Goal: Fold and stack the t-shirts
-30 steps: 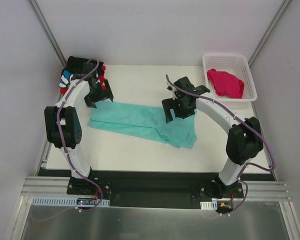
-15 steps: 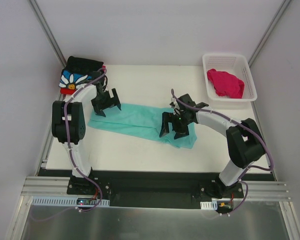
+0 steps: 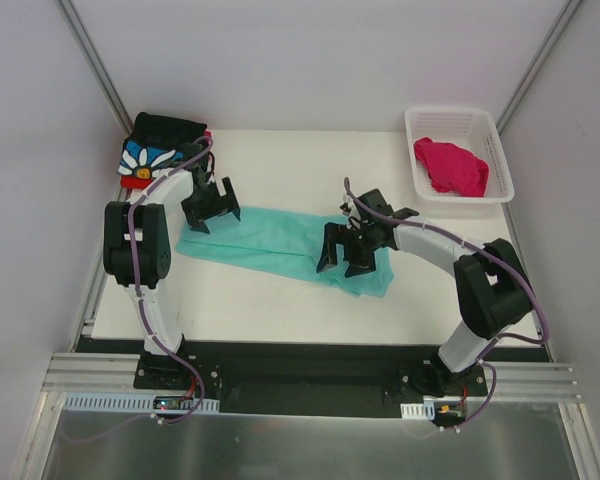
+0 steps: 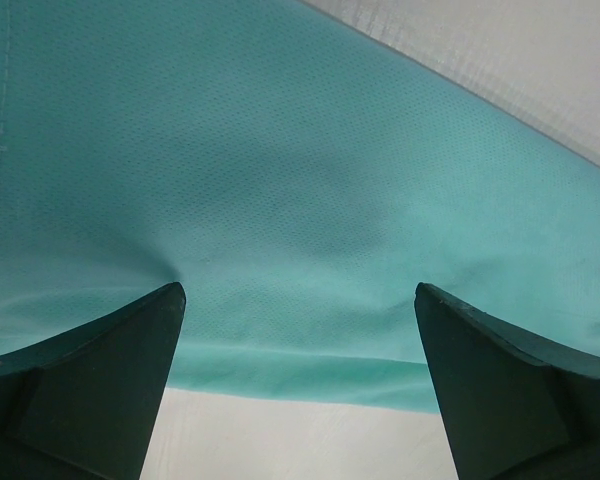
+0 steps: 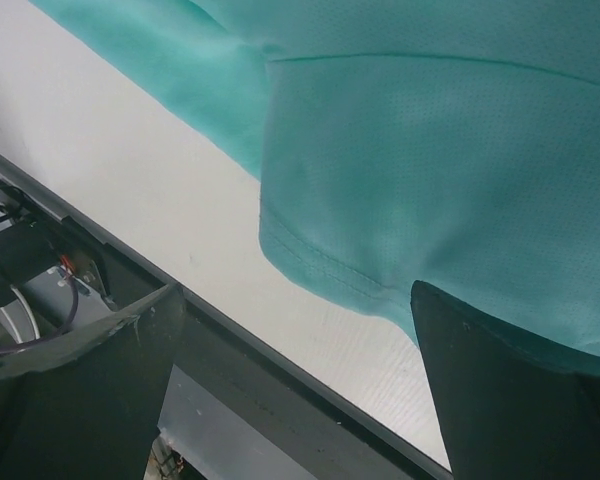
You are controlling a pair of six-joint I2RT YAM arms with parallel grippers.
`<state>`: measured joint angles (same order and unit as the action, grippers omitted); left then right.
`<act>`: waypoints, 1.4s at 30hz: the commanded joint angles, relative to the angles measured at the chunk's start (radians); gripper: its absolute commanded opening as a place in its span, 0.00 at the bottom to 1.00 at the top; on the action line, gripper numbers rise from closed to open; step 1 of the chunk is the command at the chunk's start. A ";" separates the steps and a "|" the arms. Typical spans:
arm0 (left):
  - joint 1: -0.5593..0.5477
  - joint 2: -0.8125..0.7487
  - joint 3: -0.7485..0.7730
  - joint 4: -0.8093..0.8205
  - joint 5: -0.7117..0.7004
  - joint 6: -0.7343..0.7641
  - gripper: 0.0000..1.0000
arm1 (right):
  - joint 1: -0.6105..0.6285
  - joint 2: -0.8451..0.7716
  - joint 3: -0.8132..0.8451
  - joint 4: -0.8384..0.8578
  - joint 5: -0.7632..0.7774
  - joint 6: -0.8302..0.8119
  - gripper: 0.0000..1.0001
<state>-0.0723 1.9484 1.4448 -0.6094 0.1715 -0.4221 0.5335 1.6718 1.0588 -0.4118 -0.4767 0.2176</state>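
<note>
1. A black cloth shirt with a white daisy on blue (image 3: 152,152) lies folded at the far left corner of the white table (image 3: 280,155). It is well left of and behind the mint-teal cloth shirt (image 3: 270,240). A bit of red cloth (image 3: 132,182) peeks out at its near edge.
2. The left gripper (image 3: 212,208) is over the left end of the mint-teal shirt. Its two dark fingers (image 4: 100,380) stand wide apart and grip nothing. Smooth teal cloth (image 4: 280,180) fills the gap between them.
3. The mint-teal shirt is a long folded strip in the middle. It slants from far left to near right. Bare white table shows all along its near edge and its far edge.
4. The right gripper (image 3: 345,255) is over the right end of the mint-teal shirt. Its fingers (image 5: 500,400) are spread wide too, with nothing pinched. The stitched hem (image 5: 320,265) lies between them. Past the hem come a strip of bare table (image 5: 130,170) and then the table's black rail (image 5: 280,410).
5. A white plastic lattice basket (image 3: 458,114) sits at the far right corner, well apart from the mint-teal shirt. A crumpled magenta-pink cloth shirt (image 3: 450,166) lies inside it.
</note>
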 commanded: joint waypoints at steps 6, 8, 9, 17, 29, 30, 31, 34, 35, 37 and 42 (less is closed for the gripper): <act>-0.001 -0.045 -0.021 -0.009 -0.052 0.016 0.99 | -0.001 -0.069 -0.080 -0.067 0.085 -0.047 1.00; -0.001 -0.046 -0.021 -0.007 -0.059 0.017 0.99 | -0.001 -0.072 -0.104 -0.053 0.095 -0.050 1.00; -0.001 -0.048 -0.021 -0.007 -0.061 0.019 0.99 | -0.004 -0.075 -0.111 -0.055 0.105 -0.050 1.00; 0.005 -0.060 -0.021 -0.012 -0.066 0.023 0.99 | -0.050 -0.075 -0.112 -0.073 0.168 -0.070 1.00; 0.011 -0.072 -0.017 -0.023 -0.060 0.025 0.99 | -0.202 -0.136 -0.109 -0.217 0.362 -0.141 0.97; 0.011 -0.072 -0.017 -0.021 -0.058 0.025 0.99 | -0.208 -0.148 -0.105 -0.225 0.371 -0.139 0.96; 0.011 -0.074 -0.017 -0.024 -0.058 0.025 0.99 | -0.211 -0.161 -0.089 -0.237 0.377 -0.138 0.96; 0.011 -0.077 -0.018 -0.027 -0.049 0.022 0.99 | -0.211 -0.204 -0.053 -0.260 0.327 -0.130 0.96; 0.011 -0.080 -0.021 -0.026 -0.044 0.020 0.99 | -0.207 -0.216 -0.033 -0.265 0.316 -0.113 0.96; 0.011 -0.080 -0.023 -0.027 -0.033 0.017 0.99 | -0.173 -0.231 0.003 -0.281 0.300 -0.110 0.96; 0.011 -0.091 -0.029 -0.029 -0.020 0.013 0.99 | -0.023 -0.178 0.165 -0.326 0.299 -0.122 0.98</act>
<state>-0.0704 1.9209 1.4284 -0.6109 0.1303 -0.4099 0.4004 1.4830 1.0927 -0.6807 -0.1608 0.1017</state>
